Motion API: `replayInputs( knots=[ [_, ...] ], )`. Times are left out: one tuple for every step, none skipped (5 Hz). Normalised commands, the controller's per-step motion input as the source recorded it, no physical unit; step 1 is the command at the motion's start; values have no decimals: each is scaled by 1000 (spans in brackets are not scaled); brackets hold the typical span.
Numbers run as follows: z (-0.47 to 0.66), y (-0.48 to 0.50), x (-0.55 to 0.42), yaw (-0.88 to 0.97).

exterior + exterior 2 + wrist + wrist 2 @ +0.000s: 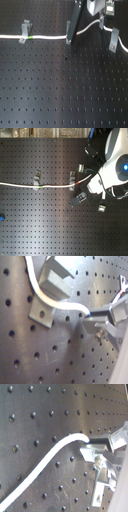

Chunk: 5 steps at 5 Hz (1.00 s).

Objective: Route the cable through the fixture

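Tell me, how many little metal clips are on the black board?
3 in the first exterior view: one at the first exterior view's left by the cable's green band, one mid-board, one right. The arm may hide more.

The cable (47, 37) lies on the board (60, 90), crossing 3 clips (25, 31).

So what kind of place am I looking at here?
Probably a lab test bench: a black perforated board with small metal clips bolted on, a white cable strung across it, and a white robot arm holding the cable partway along.
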Motion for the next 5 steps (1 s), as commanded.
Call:
replayInputs(
  knots=[
    [-629, 139, 199, 0],
    [-492, 234, 316, 0],
    [-195, 79, 240, 0],
    [7, 14, 101, 0],
    [-115, 202, 358, 531]
  ],
)
